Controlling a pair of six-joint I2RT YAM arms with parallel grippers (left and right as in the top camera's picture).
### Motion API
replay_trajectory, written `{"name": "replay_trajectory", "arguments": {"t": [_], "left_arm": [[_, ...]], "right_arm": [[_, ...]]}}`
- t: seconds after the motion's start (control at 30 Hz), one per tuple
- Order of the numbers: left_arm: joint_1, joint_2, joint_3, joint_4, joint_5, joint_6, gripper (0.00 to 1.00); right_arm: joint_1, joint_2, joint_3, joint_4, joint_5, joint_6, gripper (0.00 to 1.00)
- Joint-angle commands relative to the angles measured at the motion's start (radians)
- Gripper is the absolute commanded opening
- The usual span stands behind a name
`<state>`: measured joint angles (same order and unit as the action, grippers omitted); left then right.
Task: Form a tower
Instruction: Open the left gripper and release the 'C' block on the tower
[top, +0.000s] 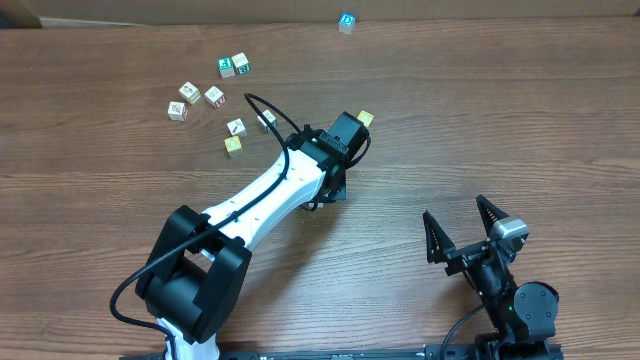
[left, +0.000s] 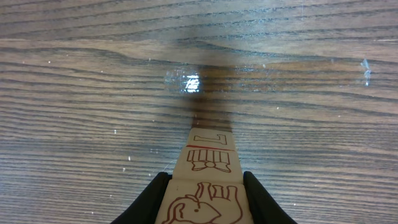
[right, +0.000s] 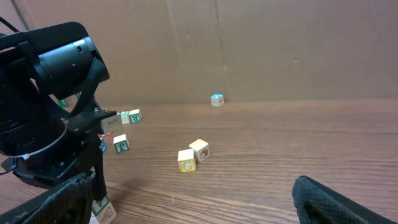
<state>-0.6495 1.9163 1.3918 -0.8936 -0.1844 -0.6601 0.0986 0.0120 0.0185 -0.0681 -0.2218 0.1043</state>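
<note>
**Left arm clamps tower at mid-table**

The white-and-black left arm (top: 265, 195) stretches from the near left corner to the middle of the table (top: 520, 100). There the left gripper (left: 205, 177) has its dark fingers (left: 148, 208) pressed to either side of the tower (left: 205, 173), a one-cube-wide stack of pale wooden blocks with red drawings. The jaws are clamped on the elephant block (left: 200, 205). The lettered block (left: 209, 152) beyond it, marked with a red letter and a bow-like figure, runs on past the fingertips toward the wood grain.

From above, the stack is hidden under the black wrist. Whether its foot sits on the table cannot be told.

A yellow cube (top: 365, 118) lies just beside the gripper on its far side. To the left, a scatter of loose cubes (top: 214, 96) dots the wood, well apart from the tower. A blue cube (top: 346, 22) sits alone near the far edge.

The right gripper (top: 453, 207) is held up at the near right of the table, well away from the stack. Its jaws are spread wide.
</note>
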Motion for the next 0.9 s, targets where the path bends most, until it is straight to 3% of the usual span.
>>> {"name": "replay_trajectory", "arguments": {"t": [0.0,0.33,0.5,0.87], "left_arm": [[-0.005,0.008,-0.011,0.002,0.002,-0.016,0.3],[-0.005,0.008,-0.01,0.002,0.002,0.003,0.7],[-0.005,0.003,0.014,0.0,0.001,0.03,1.0],[0.063,-0.001,0.284,-0.139,-0.009,0.086,1.0]], "right_arm": [[-0.005,-0.009,-0.01,0.005,0.0,0.003,1.0],[-0.005,-0.009,-0.01,0.005,0.0,0.003,1.0],[-0.005,-0.009,-0.01,0.005,0.0,0.003,1.0],[-0.005,-0.009,-0.01,0.005,0.0,0.003,1.0]]}}
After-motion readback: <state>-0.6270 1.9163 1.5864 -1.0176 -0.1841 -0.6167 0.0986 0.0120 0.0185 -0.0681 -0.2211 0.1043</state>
